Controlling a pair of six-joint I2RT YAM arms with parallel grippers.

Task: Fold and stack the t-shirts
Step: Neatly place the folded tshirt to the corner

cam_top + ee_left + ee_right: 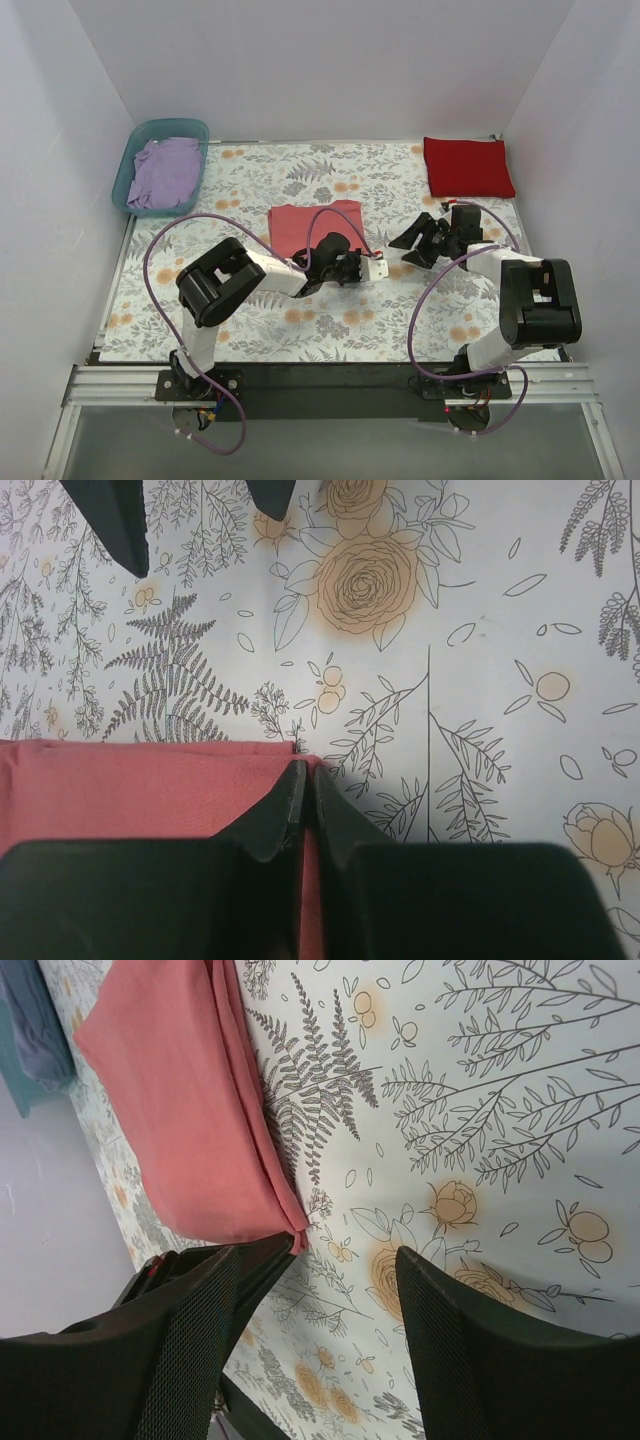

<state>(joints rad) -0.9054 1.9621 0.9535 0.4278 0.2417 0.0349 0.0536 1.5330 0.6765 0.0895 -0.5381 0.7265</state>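
Here, in the overhead view, a folded salmon-pink cloth t-shirt (300, 225) lies flat near the centre of the frame on the white floral-print cloth with ferns (270, 170) that covers the bench. A deep red cloth t-shirt (468, 167), folded into a neat rectangle, sits at the upper right of that frame, well apart from the pink one. A crumpled lavender purple cloth t-shirt (165, 172) fills the teal plastic tub (203, 135) at the upper left.

In the left wrist view, the left hand (303, 780) reaches up from the bottom centre of the frame. Its two black fingers are pressed together with no gap, right at the corner of the pink shirt. Pink cloth shows to the left of the fingers and in the thin slit between them lower down, so the hand appears pinched on that corner.

In the right wrist view, the right hand (345, 1255) fills the bottom of the frame. Its fingers stand wide apart with printed cloth, the left hand's fingertips and the pink shirt corner they pinch showing between them, and it grips nothing. The tip of the finger at lower left sits just beside the same shirt corner.
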